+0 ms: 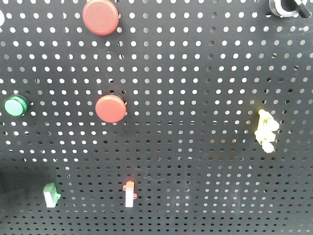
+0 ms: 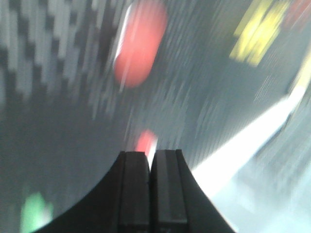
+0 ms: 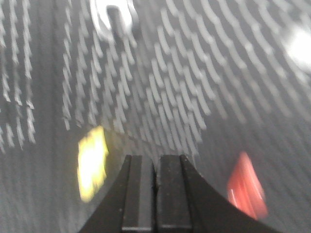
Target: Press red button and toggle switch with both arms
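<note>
— Black pegboard all over the front view, buttons and switches studded across it. What's the left gripper doing?

— Left gripper has its fingers pressed flat together, nothing between them. Its camera view is badly smeared. Low to its left there's a green blot, too blurred to name. Up and left of the tips, well apart from them, sits the red button. Just beyond the tips, almost dead ahead, is the red switch. Whether the fingers touch it, I can't tell. High to the gripper's right there's a yellow part.

— And the other one?

— Right gripper looks the same: fingers closed on each other, holding nothing. Just left of its tips is a yellow blur. Far ahead and a little left there's a pale ring-shaped knob. Low to its right, near the fingers but apart, is a red smear. Button or switch, I can't say.

— So both switch and button are on the board?

— Yes, switch just below the button.
</note>
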Available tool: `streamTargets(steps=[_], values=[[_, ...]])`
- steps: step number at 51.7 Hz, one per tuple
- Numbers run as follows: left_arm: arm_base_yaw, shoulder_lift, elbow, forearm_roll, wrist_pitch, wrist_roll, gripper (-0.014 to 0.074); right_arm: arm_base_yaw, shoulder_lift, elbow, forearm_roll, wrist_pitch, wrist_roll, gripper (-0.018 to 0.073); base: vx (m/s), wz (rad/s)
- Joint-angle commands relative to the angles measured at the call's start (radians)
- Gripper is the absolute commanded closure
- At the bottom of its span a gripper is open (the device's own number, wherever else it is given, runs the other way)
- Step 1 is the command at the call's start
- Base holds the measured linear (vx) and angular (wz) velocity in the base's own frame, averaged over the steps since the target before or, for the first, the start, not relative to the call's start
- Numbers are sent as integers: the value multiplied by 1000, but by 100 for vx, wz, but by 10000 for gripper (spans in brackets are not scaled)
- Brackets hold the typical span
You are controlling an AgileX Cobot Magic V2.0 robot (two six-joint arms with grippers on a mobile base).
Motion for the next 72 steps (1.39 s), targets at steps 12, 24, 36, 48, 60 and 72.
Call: streamTargets(steps=[12,24,36,48,60,72], values=[[1,-197,258,142,-160,-113,595,-6,-445,342,-41,-55,-1,562,0,0],[1,-527,491,141,-302,-113,595,-15,-513,445,-16,71,17,562,0,0],[1,-647,540,143,-349,-112,595,-15,-486,457,-28,-64,17,562,0,0],[1,-645,540,141,-317,-112,595,-15,-486,457,-24,-74,17,562,0,0],[1,-645,540,141,-317,-112,595,-15,-486,457,-24,-74,17,562,0,0],[19,-653,600,150,-348,-108,595,-15,-486,457,-24,-76,17,562,0,0]])
